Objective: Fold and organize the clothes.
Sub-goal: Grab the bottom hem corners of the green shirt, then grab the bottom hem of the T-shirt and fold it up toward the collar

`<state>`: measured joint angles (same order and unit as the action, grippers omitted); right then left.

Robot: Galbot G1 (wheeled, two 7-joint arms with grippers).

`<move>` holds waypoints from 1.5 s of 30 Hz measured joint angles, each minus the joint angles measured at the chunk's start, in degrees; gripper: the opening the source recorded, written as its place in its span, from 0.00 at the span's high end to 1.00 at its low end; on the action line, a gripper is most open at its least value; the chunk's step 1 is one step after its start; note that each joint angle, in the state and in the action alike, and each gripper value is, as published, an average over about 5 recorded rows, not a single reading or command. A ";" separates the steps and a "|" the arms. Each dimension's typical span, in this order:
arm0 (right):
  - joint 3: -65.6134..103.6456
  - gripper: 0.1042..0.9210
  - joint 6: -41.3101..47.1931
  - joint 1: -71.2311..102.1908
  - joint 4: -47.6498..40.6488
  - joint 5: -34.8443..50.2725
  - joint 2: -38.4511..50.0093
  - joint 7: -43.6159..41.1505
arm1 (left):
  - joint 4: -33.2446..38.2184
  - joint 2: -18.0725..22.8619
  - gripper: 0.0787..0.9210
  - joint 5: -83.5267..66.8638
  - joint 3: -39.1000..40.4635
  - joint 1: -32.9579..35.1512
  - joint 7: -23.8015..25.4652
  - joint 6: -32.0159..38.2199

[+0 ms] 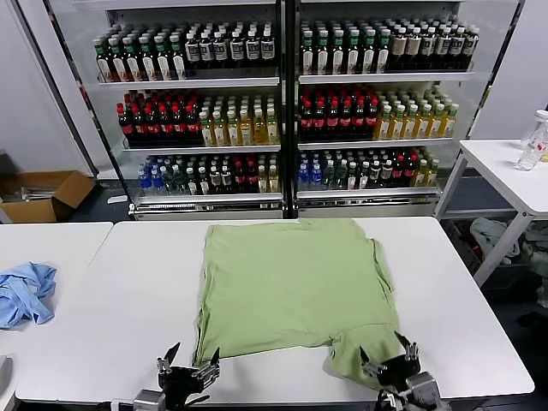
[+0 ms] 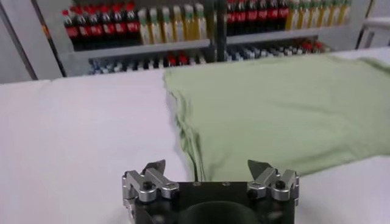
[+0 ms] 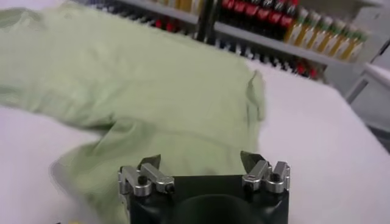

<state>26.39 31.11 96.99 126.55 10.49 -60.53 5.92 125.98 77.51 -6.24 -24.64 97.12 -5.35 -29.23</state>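
On the white tabletop (image 1: 128, 291) in front of you, the shirt (image 1: 291, 287) lies spread flat, plain green side up, roughly at the centre and reaching from the far edge almost to the near one. No collar, buttons or print show from here, so you are probably looking at its back.

Expect it to handle as light, limp fabric: it will sag and drape the instant you lift it, hold no shape of its own, and drag across the tabletop sooner than slide cleanly. It is not fragile, but a pinch through one layer only will let the layer beneath fall away. Take hold at edges and corners, where the cloth lies doubled. The near left corner (image 2: 198, 167) sits just ahead of the left gripper (image 1: 187, 362); the lobe of cloth (image 1: 364, 355) jutting toward the near right lies directly under the right gripper (image 1: 390, 360).

The long axis looks to run from left to right, parallel to the drink shelves (image 1: 282, 103). A small flap at the far right edge (image 1: 377, 257) may be a sleeve, and so may the near right lobe, so the right end is probably the neck; check before you choose a fold line.

Both grippers hover at the near edge of the tabletop with jaws spread wide and nothing between them: the left over bare tabletop just outside the shirt's left edge, the right over the cloth.
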 measured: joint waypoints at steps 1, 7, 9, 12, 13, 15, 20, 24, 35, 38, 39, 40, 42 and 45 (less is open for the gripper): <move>0.19 0.12 0.08 0.68 0.21 0.00 0.12 -0.06 | -0.43 -0.07 0.12 -0.08 0.18 -0.38 -0.14 -0.25; 1.02 0.12 0.43 4.06 0.74 0.17 0.55 -0.16 | -2.36 -0.01 0.12 -0.34 1.00 -1.87 -0.81 -1.23; 1.01 0.12 0.55 4.70 0.76 0.45 0.49 -0.08 | -2.67 0.02 0.12 -0.38 1.36 -2.01 -0.98 -1.40; 0.89 0.13 0.61 5.58 0.59 1.09 0.41 0.16 | -2.98 0.04 0.17 -0.44 1.88 -2.08 -1.13 -1.45; 0.85 0.15 0.61 5.88 0.49 1.38 0.42 0.27 | -3.10 0.07 0.20 -0.48 2.06 -2.09 -1.16 -1.43; 0.79 0.19 0.61 6.48 0.25 2.01 0.51 0.46 | -3.35 0.17 0.27 -0.62 2.38 -2.13 -1.17 -1.38; 0.84 0.37 0.61 7.41 -0.05 3.86 0.83 0.60 | -3.88 0.52 0.44 -0.89 3.08 -2.22 -1.19 -1.31; 1.02 0.51 0.60 7.57 -0.06 5.50 0.92 0.65 | -4.08 0.58 0.57 -0.84 3.05 -2.44 -1.28 -1.15; 0.98 0.90 0.62 6.30 -0.07 9.95 1.40 0.90 | -3.96 -0.45 0.95 -2.58 1.79 -2.41 -1.26 0.99; 0.94 0.98 0.81 5.01 -0.46 10.97 1.88 1.02 | -3.17 -0.74 0.99 -3.74 1.29 -2.23 -1.27 2.25; 0.99 0.99 0.89 4.47 -0.64 11.34 2.08 1.06 | -2.80 -0.83 0.99 -4.19 1.07 -2.19 -1.27 2.73; 1.04 0.99 0.97 3.85 -0.80 11.73 2.30 1.12 | -2.40 -0.96 0.99 -4.67 0.84 -2.15 -1.27 3.21; 1.11 0.99 1.00 2.52 -0.87 12.56 2.81 1.27 | -1.52 -1.23 0.99 -5.72 0.31 -2.08 -1.25 4.16; 0.93 0.99 0.76 0.18 -0.60 13.89 3.80 1.61 | -0.22 -1.81 0.99 -7.42 -0.59 -2.23 -1.18 5.53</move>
<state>27.32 31.87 97.17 125.95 24.38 -56.73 7.53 125.75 75.70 -13.66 -25.22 94.89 -6.52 -23.70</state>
